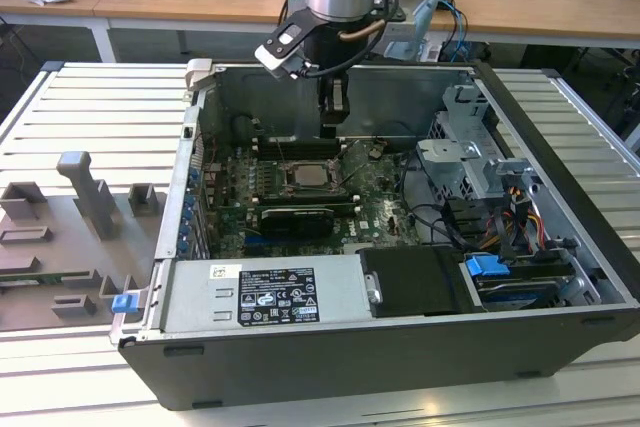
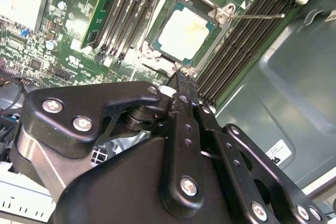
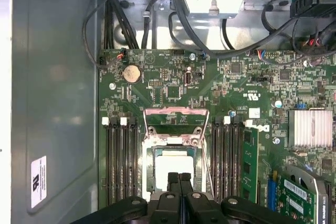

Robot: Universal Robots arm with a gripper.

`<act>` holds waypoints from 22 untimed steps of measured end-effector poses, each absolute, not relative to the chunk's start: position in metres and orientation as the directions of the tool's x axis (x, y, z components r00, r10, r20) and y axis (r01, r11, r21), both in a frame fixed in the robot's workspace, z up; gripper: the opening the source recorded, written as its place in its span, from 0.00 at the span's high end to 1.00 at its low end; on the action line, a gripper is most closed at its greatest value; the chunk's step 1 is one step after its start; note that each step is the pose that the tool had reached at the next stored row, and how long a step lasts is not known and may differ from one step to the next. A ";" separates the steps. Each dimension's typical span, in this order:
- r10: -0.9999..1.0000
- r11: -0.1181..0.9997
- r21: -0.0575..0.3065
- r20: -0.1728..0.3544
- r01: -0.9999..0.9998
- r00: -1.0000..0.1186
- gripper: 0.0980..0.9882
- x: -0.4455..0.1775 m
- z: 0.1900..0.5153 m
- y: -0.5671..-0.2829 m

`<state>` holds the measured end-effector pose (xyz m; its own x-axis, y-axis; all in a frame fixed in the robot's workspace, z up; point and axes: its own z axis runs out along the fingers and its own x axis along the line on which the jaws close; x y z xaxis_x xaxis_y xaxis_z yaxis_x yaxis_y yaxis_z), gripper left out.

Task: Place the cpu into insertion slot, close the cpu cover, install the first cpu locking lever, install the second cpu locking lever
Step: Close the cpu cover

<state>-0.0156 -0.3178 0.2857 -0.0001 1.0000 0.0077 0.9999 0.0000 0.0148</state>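
Observation:
The cpu (image 3: 169, 162) lies with its pale metal face up in the insertion slot (image 3: 146, 167) on the green board; it also shows in the second wrist view (image 2: 185, 29) and the exterior view (image 1: 308, 175). The cpu cover (image 3: 176, 113) stands raised at the socket's far edge. A thin wire lever (image 2: 258, 16) sticks out sideways over the memory slots, unlatched. My gripper (image 3: 179, 178) is shut with nothing between its black fingers. It hovers well above the socket, hanging inside the open computer case (image 1: 335, 112).
Black memory slots (image 3: 122, 161) flank the socket on both sides. A finned heat sink (image 3: 312, 128) and cable bundles (image 3: 184, 24) sit nearby. The grey case wall (image 3: 52, 103) is close. A power supply (image 1: 260, 292) and drive cage (image 1: 470, 147) fill the case.

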 end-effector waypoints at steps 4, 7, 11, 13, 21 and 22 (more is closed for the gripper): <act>1.000 0.000 0.015 0.008 1.000 0.000 0.99 -0.008 0.286 -0.318; 1.000 0.000 0.015 0.008 1.000 0.000 0.99 0.000 0.286 -0.318; 1.000 0.000 0.015 0.008 1.000 0.000 0.99 0.005 0.286 -0.318; 1.000 0.000 0.015 0.008 1.000 0.000 0.99 0.007 0.286 -0.318; 1.000 0.000 0.015 0.008 1.000 0.000 0.99 0.024 0.285 -0.318; 1.000 0.000 0.015 0.008 1.000 0.000 0.99 0.025 0.285 -0.318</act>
